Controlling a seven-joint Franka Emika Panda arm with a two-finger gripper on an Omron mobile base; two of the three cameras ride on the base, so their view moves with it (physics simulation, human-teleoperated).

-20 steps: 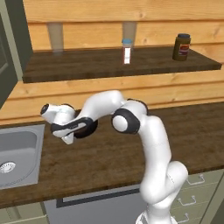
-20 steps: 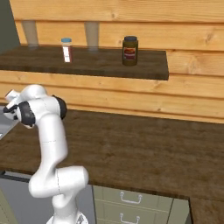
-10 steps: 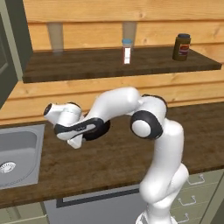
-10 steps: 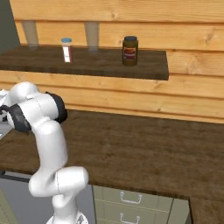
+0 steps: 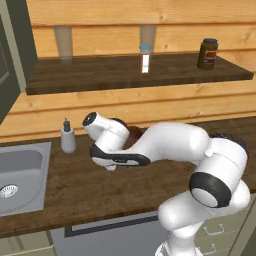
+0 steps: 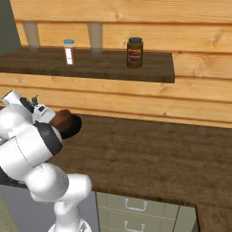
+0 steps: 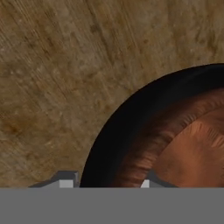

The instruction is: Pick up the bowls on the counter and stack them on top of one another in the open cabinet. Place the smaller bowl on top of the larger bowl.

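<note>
A glossy black bowl [image 7: 175, 144] with a reddish-brown inside sits on the dark wood counter [image 5: 75, 190] near the back wall. It also peeks out behind my hand in the left base view [image 5: 133, 136] and shows beside my forearm in the right base view [image 6: 66, 123]. My gripper [image 7: 106, 183] straddles the bowl's rim, one fingertip [image 7: 65, 183] outside the black wall and the other inside, shut on it. The open cabinet's olive-green edge [image 5: 19, 45] rises at the upper left.
A white soap dispenser [image 5: 67, 137] stands just left of my hand, beside the steel sink [image 5: 20, 175]. Above runs a dark wall shelf [image 5: 150, 72] carrying a brown jar [image 5: 207, 53] and a small shaker [image 5: 145, 58]. Drawers with handles [image 6: 131, 208] sit below the counter.
My hand has moved right along the counter while the elbow swung forward and to the right. The jaws have narrowed onto the bowl's rim.
</note>
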